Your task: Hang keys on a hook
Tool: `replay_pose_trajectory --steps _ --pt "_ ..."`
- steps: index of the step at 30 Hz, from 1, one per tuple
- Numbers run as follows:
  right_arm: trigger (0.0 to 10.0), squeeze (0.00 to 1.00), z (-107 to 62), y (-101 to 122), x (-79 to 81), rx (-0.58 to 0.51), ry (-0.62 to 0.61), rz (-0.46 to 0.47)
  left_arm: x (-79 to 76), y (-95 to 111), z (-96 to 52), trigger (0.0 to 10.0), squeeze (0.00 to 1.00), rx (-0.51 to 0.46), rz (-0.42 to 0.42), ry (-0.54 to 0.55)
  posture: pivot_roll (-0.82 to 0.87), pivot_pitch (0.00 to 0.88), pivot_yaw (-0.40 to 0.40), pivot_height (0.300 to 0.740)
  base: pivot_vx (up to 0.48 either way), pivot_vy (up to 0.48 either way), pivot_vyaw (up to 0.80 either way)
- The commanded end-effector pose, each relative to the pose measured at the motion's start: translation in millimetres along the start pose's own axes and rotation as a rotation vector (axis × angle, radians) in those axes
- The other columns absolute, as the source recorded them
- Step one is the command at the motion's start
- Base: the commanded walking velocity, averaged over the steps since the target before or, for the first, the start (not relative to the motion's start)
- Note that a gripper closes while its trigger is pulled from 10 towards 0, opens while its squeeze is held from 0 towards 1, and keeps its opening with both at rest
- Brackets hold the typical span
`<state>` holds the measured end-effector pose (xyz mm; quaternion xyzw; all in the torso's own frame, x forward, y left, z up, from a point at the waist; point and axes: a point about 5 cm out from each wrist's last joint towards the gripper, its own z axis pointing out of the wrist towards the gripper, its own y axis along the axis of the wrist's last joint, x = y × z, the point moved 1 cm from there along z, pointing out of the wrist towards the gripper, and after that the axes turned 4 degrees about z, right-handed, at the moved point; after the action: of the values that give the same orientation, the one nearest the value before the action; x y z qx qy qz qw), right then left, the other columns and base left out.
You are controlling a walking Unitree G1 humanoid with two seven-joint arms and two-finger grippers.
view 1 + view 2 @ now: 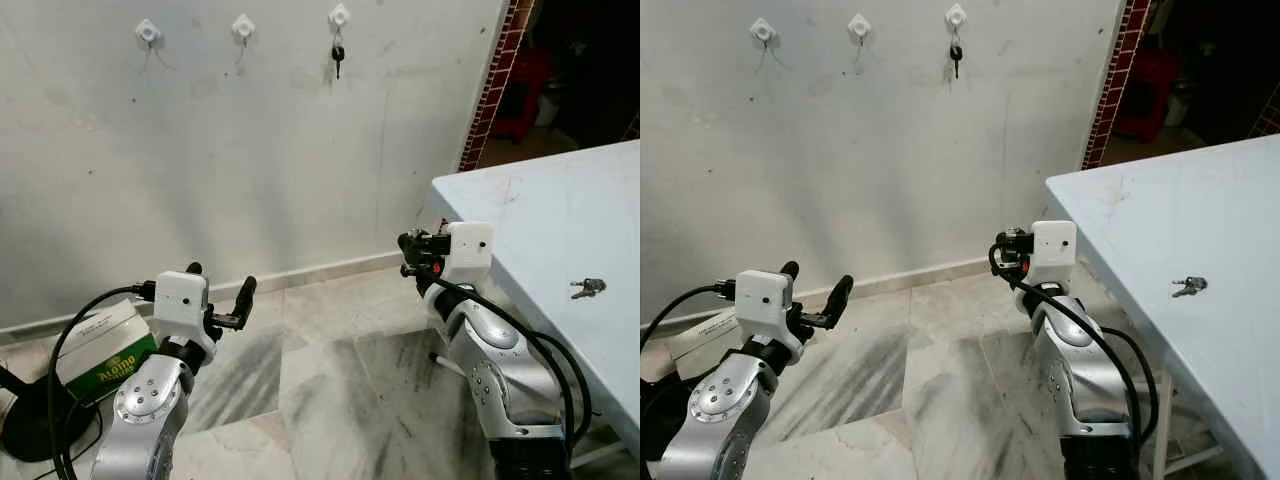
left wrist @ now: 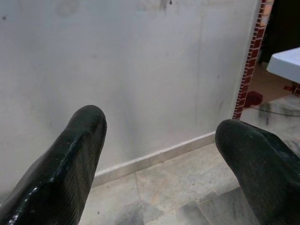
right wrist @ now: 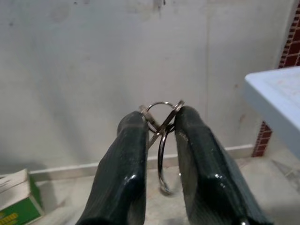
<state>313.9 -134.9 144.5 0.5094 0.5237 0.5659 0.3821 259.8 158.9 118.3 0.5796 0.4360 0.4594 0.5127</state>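
Three white hooks are fixed high on the wall: a left hook (image 1: 148,32), a middle hook (image 1: 243,27) and a right hook (image 1: 339,15) with a dark key (image 1: 338,55) hanging from it. My right gripper (image 3: 159,123) is shut on a set of silver key rings (image 3: 161,117), held low in front of the wall; in the left eye view it sits by the table corner (image 1: 412,252). My left gripper (image 1: 222,290) is open and holds nothing. Another bunch of keys (image 1: 587,288) lies on the table.
A pale blue table (image 1: 560,220) stands at the right, its corner close to my right arm. A green and white box (image 1: 105,350) lies on the marble floor at the left beside a dark stand base (image 1: 25,420). A brick doorway edge (image 1: 495,85) opens to a dark room.
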Motion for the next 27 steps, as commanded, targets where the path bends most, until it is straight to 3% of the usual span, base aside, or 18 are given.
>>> replay_pose_trajectory --steps 1,10,27 --pt "10.0 0.00 1.3 2.0 6.1 -0.012 0.023 0.002 2.6 3.2 -1.0 10.0 0.00 -0.012 0.007 -0.004 0.05 0.000 0.033 0.740 0.326 0.000 0.73" --pt "10.0 0.00 -0.1 -0.4 6.4 -0.003 0.027 0.009 1.0 3.1 -1.2 10.0 0.00 -0.012 0.004 -0.013 0.05 0.000 0.035 0.740 0.384 0.000 0.65" --pt "10.0 0.00 0.6 -1.2 7.0 -0.003 0.027 0.011 -0.4 2.6 0.0 10.0 0.00 -0.009 0.003 -0.024 0.05 0.000 0.035 0.740 0.403 0.000 0.00"
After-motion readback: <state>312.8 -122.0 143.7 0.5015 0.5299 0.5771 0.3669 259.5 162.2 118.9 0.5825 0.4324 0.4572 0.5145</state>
